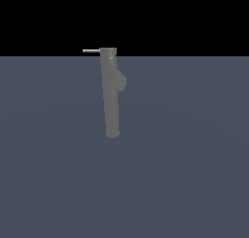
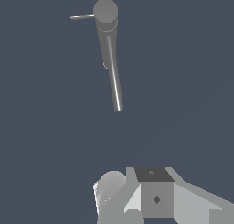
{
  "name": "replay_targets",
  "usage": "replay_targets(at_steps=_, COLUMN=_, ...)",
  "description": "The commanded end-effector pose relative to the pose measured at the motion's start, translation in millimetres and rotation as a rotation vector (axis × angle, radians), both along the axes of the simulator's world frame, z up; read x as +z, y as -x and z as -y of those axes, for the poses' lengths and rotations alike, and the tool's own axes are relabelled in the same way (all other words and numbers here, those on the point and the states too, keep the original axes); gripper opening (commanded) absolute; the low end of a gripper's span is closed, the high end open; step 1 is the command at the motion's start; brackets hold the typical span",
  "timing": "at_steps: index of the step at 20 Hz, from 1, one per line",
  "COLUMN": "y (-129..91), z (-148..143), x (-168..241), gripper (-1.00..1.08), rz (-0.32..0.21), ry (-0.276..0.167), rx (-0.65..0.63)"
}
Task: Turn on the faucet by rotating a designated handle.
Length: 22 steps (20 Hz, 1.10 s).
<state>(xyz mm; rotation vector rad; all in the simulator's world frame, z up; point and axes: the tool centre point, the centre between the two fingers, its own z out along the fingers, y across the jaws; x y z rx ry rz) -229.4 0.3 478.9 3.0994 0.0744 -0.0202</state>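
The gripper (image 2: pixel 155 195) hangs well off the faucet (image 1: pixel 111 93) – fingers hidden, so its opening is unclear – and could easily miss the thin handle (image 1: pixel 91 50) or bump the column instead.

exterior level, wrist above, both faucet (image 1: pixel 111 93)

Only in my wrist view does my white and grey blocky gripper (image 2: pixel 153 195) show, its fingertips out of frame.
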Motion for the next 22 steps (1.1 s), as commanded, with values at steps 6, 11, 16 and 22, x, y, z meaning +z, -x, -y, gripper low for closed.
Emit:
replay_targets(at_steps=6, y=-46, z=-11, x=-11, gripper=-1.00, rz=0.002, ry=0.001, rx=0.023)
replay_targets(at_steps=11, y=-87, z=-23, x=-27, gripper=-1.00, rz=0.003, ry=-0.001, rx=0.046)
replay_targets(at_steps=16, y=-128, z=-37, x=-48, gripper=-1.00, rz=0.005, ry=-0.005, rx=0.068)
replay_targets(at_steps=22, y=-174, z=-55, x=-81, gripper=-1.00, rz=0.007, ry=-0.013, rx=0.094)
